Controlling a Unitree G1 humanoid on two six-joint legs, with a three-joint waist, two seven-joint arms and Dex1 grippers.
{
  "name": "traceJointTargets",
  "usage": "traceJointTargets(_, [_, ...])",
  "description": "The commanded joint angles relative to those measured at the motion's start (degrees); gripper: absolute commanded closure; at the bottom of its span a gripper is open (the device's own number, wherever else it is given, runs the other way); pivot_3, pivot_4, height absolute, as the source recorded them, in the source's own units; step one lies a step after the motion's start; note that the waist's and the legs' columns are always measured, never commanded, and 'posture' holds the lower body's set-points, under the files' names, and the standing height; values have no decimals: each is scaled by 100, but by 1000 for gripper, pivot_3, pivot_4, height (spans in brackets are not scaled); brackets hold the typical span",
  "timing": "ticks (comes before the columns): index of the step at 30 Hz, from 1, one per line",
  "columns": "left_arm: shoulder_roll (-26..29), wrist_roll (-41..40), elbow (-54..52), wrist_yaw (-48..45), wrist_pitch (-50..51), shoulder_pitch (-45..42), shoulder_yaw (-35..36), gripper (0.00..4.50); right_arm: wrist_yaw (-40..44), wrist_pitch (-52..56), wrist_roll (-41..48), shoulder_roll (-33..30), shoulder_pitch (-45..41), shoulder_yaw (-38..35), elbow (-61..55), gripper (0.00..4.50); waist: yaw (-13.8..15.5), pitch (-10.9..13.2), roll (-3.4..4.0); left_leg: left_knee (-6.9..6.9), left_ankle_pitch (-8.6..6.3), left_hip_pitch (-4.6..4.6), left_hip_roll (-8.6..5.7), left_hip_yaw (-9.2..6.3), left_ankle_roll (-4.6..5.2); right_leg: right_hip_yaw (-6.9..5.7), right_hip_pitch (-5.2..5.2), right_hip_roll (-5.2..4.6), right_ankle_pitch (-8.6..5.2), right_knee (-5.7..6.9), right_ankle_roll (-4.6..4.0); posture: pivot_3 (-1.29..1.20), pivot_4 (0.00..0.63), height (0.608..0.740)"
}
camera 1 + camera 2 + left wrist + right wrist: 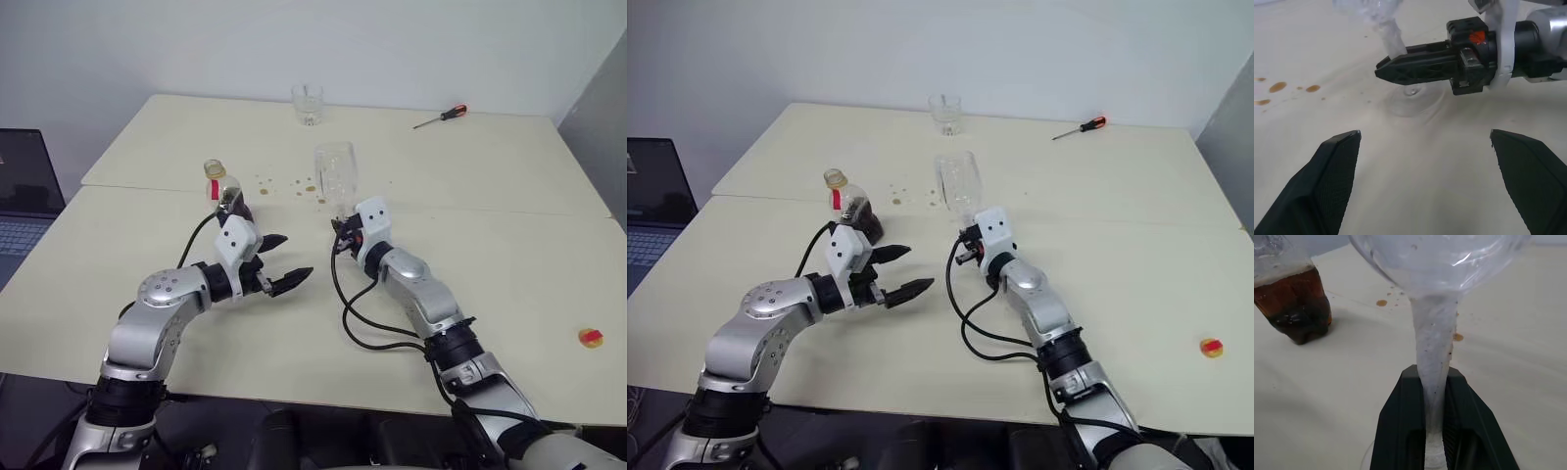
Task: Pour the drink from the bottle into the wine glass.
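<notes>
right gripper (1435,431): pinching the thin stem of the wine glass (335,176) low down, just above its flat foot, which is off the table (490,245).
left gripper (279,262): spreading wide and holding nothing, hovering just in front of the bottle (224,191).
bottle: standing upright at the left, well apart from the glass, with the cap looking off; cannot tell for sure.
drink (1298,301): dark brown, filling the lower part of the bottle; the glass bowl is looking empty.
spills (294,186): brown drops are lying on the table between bottle and glass.
step in hand: moving the glass, judging by the grip.
doing it well: keeping the stem vertical and the foot flat, since the tall bowl is likely tipping easily; squeezing gently, as the stem is looking thin.
next: closing the left gripper around the bottle's round body, keeping it upright.
</notes>
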Motion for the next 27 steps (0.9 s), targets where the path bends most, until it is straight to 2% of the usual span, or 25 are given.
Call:
traceJointTargets(1, [-45, -55, -273, 116, -16, -8, 22, 0, -305, -1130, -425, 302, -354, -115, 829, 4363, -19, 0, -2, 0, 0, 1, 1, -1, 0, 1, 0, 2, 0, 1, 0, 0, 150, 740])
traceJointTargets(5, [-42, -56, -264, 148, -6, -38, -11, 0, -354, -1482, -606, 361, -453, -282, 1346, 4363, -33, 0, -2, -3, 1, 3, 7, -7, -2, -1, -1, 10, 0, 9, -2, 0, 150, 740])
traceJointTargets(9, [56, 10, -216, 99, -74, -8, -10, 0, -67, -1254, -593, 216, -179, -322, 1222, 4363, -29, -1, -2, -3, 2, 4, 7, -6, -3, -1, 0, 6, 0, 11, -3, 0, 150, 740])
traceJointTargets(19, [-90, 68, -55, 142, -151, -268, -126, 0, 674, -736, -678, -23, 304, -220, 917, 4363, 0, -6, -8, 1, 2, 17, 3, -8, -3, -4, 18, 2, 0, 12, -2, 0, 150, 740])
traceJointTargets(23, [-107, 103, -15, 174, -256, -249, -96, 0, 1082, -552, -638, 12, 443, -156, 1084, 4363, -11, -13, -16, 0, 2, 25, 5, -8, -3, -3, 21, 6, 0, 15, -2, 0, 150, 740])
traceJointTargets(27, [-128, 127, -4, 176, -261, -284, -118, 0, 1085, -686, -781, 41, 391, -147, 1459, 4363, -47, -20, -21, -1, 1, 46, 5, 0, -3, 4, 29, 8, -1, 32, -3, 0, 150, 740])
